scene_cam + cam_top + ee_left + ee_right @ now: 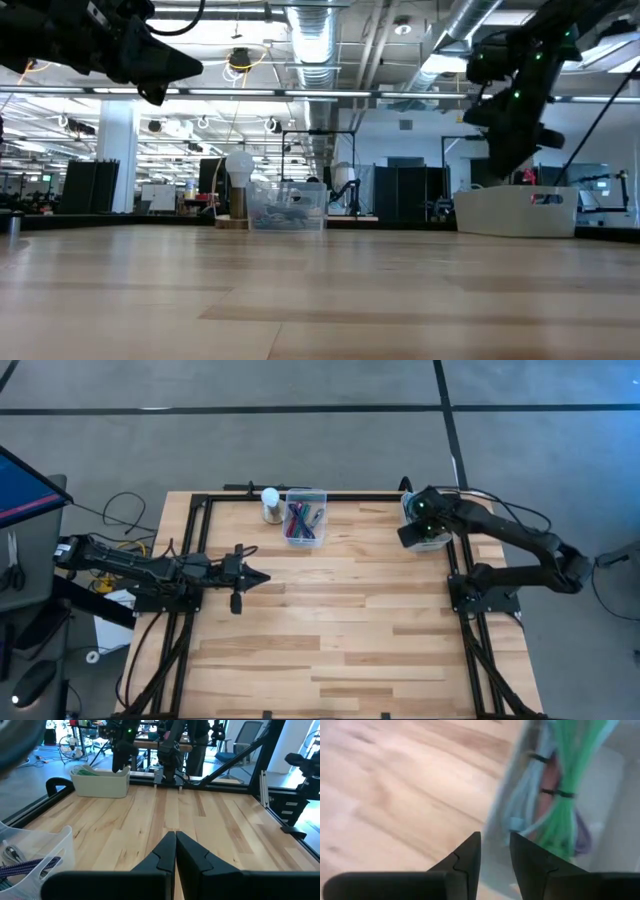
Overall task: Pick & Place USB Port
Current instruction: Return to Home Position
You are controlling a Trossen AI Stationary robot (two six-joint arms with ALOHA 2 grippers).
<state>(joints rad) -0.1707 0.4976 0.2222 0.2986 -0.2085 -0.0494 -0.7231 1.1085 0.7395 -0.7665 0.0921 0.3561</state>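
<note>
We have the right gripper hanging over the white bin at the rear right corner of the bench. Its fingers are slightly parted, nothing between them. Inside the bin we see the bundled green cable, with the light blue cable right against it. Left gripper sits above the bench's left side, fingers pressed together, empty. Clear bin holding more cables is at rear centre, a white bulb just beside it.
</note>
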